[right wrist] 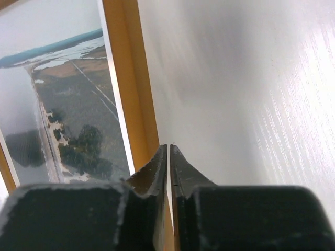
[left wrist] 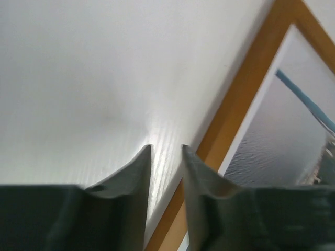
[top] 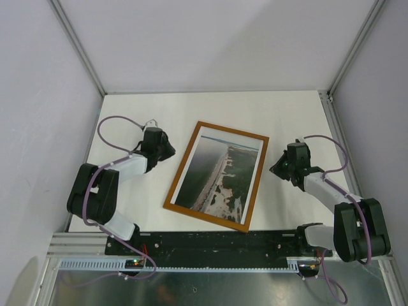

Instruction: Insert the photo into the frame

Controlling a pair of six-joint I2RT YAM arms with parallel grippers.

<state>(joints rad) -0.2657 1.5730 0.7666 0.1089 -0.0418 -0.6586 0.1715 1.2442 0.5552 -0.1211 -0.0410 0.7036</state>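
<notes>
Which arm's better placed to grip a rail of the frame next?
Left, probably: the left gripper is open, tips beside a rail of the frame. The right gripper also sits by a rail, but it is shut and would need reopening.

White table — pale walls, black mounting plate

Bright diffuse light, wrist views blurred, perhaps motion

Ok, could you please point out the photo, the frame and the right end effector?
the photo (top: 220,172), top external view, middle of the print.
the frame (right wrist: 131,78), right wrist view, on its orange rail.
right end effector (right wrist: 168,149), right wrist view, between its fingertips.
</notes>
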